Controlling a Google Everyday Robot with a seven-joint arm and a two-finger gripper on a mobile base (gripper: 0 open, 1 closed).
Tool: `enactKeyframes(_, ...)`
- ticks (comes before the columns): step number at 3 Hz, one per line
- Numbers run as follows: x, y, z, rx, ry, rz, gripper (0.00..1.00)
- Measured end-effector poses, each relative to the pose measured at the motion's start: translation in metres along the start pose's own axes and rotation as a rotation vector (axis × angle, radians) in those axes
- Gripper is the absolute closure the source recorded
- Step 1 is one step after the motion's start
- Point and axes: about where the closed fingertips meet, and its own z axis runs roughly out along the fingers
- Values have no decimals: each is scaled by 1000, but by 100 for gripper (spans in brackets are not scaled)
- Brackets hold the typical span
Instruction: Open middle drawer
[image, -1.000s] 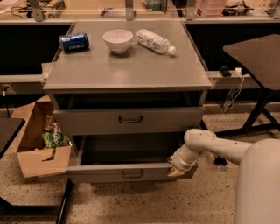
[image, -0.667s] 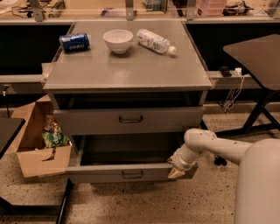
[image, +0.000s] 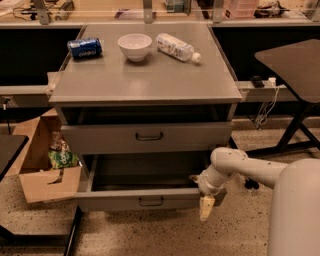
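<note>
1. Nearest, at the lower right, the robot's pale body (image: 297, 210) and its one arm (image: 250, 169) reach leftward, placed just as they were a second ago.
2. The end effector (image: 206, 206) hangs at the right front corner of the middle drawer (image: 115, 200), against its front panel. It has not shifted, and it is released.
3. The middle drawer stands pulled well out from under the desk (image: 145, 82), its grey box interior showing; it sticks out slightly farther than before. One dark bar handle (image: 151, 201) sits at the centre of its front.
4. Above it a second drawer front (image: 100, 139) is only slightly out, with a dark gap over it and a handle of its own — two fronts and two handles in all.
5. To the left, one open cardboard box (image: 47, 182) stands on the floor just beside the drawers, with one green packet (image: 62, 159) inside.
6. Three things lie along the far part of the desk, apart from each other and unmoved — one blue can (image: 84, 48) on its side, one white bowl (image: 134, 46) upright, one plastic bottle (image: 176, 47) on its side.
7. At the far right stands one dark tabletop (image: 295, 55) on black legs.
</note>
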Motion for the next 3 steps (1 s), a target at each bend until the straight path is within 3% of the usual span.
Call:
enactKeyframes(2, -3, 7, -5, 14, -8, -35, 0)
enactKeyframes(3, -5, 19, -21, 51, -13, -69, 0)
